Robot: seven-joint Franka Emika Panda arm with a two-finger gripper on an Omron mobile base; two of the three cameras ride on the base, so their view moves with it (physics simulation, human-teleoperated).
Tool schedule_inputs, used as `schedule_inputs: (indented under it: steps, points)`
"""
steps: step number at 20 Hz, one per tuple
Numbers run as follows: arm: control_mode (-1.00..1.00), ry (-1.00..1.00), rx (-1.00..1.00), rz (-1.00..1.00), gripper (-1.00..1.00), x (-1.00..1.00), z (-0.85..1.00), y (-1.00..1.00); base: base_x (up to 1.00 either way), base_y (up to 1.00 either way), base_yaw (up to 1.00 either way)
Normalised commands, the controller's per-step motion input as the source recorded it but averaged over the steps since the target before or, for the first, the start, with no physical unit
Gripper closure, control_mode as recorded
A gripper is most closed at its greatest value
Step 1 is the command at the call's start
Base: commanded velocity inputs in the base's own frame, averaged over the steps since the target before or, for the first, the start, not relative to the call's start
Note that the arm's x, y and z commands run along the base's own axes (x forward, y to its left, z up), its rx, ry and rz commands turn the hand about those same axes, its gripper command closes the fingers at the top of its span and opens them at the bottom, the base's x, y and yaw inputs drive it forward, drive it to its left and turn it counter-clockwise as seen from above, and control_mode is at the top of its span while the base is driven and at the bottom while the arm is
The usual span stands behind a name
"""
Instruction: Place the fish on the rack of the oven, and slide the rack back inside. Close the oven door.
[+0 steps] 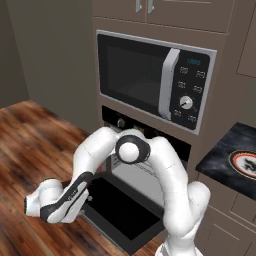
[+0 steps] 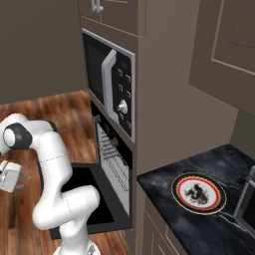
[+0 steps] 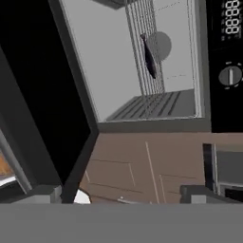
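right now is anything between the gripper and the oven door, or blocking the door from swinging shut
Nothing visible does. The open gripper sits beside the dropped oven door, with no thing between them. The fish lies on the rack inside the cavity, and nothing rests on the door's inner face.

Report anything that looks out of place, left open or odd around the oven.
The oven door hangs fully dropped open in front of the cavity. In the hand view the fish lies on the rack inside the oven. Nothing looks spilled or damaged.
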Motion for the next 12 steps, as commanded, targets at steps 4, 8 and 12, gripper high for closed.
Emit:
schedule_inputs:
  steps: [4,8,12]
  points:
    - [-1.00,-0.16,-0.33,-0.06,-1.00,-0.23,-0.46,0.80,0.00,0.00,0.00]
    - [-1.00,-0.16,-0.36,-0.06,-1.00,-0.13,-0.62,0.67,0.00,0.00,0.00]
    - [-1.00,-0.25,-0.36,-0.07,-1.00,0.00,-0.70,0.30,0.00,0.00,0.00]
